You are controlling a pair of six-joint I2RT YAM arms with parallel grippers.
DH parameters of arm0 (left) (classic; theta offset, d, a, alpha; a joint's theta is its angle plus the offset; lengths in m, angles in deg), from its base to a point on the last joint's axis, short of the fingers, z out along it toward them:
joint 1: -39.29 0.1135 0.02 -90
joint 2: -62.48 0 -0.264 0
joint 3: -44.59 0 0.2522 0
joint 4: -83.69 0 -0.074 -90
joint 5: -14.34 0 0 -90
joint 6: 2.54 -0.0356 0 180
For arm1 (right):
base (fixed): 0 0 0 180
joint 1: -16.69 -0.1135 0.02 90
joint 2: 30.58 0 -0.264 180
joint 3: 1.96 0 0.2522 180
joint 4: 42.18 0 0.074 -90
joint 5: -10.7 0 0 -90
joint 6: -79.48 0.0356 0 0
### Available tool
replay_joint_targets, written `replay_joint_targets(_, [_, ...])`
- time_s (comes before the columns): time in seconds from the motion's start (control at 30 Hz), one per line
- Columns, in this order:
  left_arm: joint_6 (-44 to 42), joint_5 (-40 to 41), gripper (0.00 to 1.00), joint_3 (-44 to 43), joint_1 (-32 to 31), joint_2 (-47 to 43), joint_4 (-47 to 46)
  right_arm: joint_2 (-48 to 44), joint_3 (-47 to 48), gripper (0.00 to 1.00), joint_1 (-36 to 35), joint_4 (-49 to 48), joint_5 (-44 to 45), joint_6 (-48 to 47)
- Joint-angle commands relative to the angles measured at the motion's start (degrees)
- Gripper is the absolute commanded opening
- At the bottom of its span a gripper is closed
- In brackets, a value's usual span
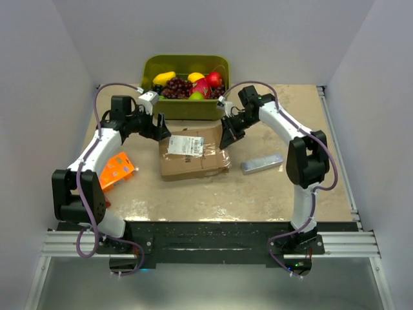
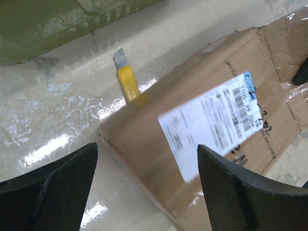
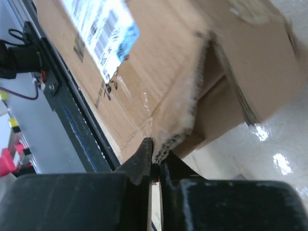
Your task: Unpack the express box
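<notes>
Right claw [image 3: 155, 150] is clenched on the thin, frayed edge of a cardboard flap [image 3: 180, 110] at the right end of the box [image 1: 193, 154]. The box lies mid-table, just in front of the green fruit bin [image 1: 184, 110]. It looks light and fairly stiff, and its glossy tape is probably slippery, so the flap seems the sensible hold. Left claw [image 2: 147, 148] hangs spread wide over the labelled side near a yellow knife [image 2: 127, 83]. Both arms bend inward.
</notes>
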Motion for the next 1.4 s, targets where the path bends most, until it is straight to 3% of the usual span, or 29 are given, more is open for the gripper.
replay_joint_targets(0.0, [1.1, -1.8, 0.88, -2.8, 0.9, 0.6, -2.9, -7.3, 5.4, 0.0, 0.0, 2.8, 3.3, -7.1])
replay_joint_targets(0.2, [2.0, -3.3, 0.88, -8.0, 2.1, 3.1, -4.4, -14.9, 20.7, 0.0, 0.0, 16.8, 16.0, -29.1])
replay_joint_targets(0.3, [1.9, -5.4, 0.88, -10.1, 2.1, 5.6, -4.5, -20.5, 20.8, 0.0, 0.0, 13.3, 23.7, -34.3])
replay_joint_targets(0.57, [7.1, -9.4, 0.87, -14.1, 2.1, 11.2, -6.4, -30.8, 12.0, 0.0, -0.6, 9.4, 41.2, -53.4])
replay_joint_targets(0.8, [8.7, -10.1, 0.87, -15.4, 2.1, 12.2, -7.3, -38.4, -7.0, 0.0, -0.2, -8.3, 60.6, -75.5])
replay_joint_targets(1.07, [9.9, -10.3, 0.87, -13.0, 2.1, 11.1, -8.5, -36.0, -9.3, 0.0, 0.3, -14.4, 66.0, -73.5])
replay_joint_targets(1.37, [11.3, -10.8, 0.87, -12.3, 2.1, 11.0, -9.4, -36.7, -18.7, 0.0, 0.0, -27.8, 65.4, -79.4])
